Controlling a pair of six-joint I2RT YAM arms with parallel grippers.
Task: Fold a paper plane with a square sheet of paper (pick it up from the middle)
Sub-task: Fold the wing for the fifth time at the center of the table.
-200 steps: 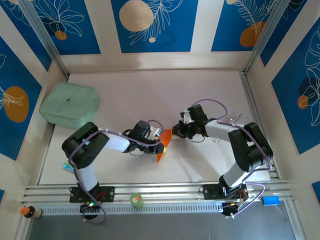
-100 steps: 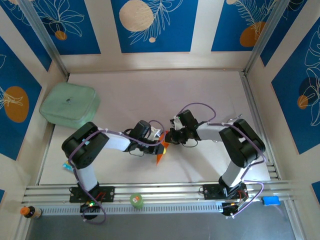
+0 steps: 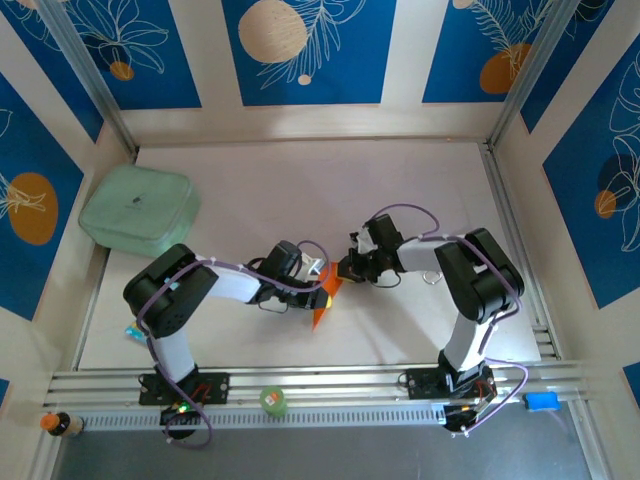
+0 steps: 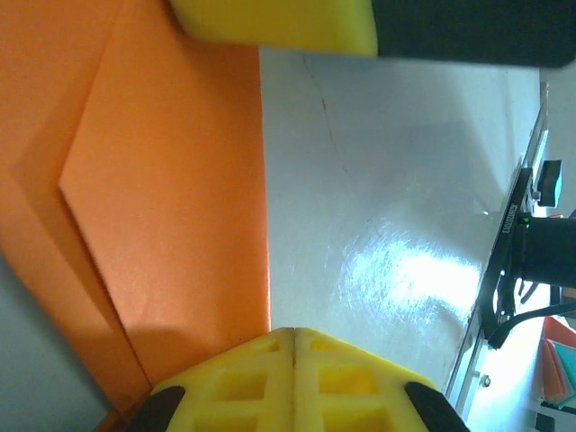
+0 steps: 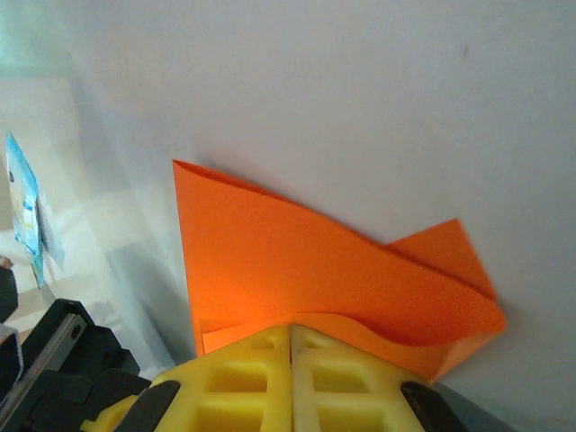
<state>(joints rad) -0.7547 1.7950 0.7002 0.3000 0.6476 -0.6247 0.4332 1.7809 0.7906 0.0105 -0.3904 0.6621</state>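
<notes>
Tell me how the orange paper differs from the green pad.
The paper is bright orange, thin and folded to a point; the pad is pale green, thick and rounded. The paper lies mid-table between the left gripper and right gripper; the pad sits alone at the far left. Both are on the table.

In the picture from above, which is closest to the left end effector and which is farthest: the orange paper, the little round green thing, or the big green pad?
From the left end effector:
1. orange paper, right at it.
2. little round green thing, by the near rail.
3. big green pad, far left.
</notes>
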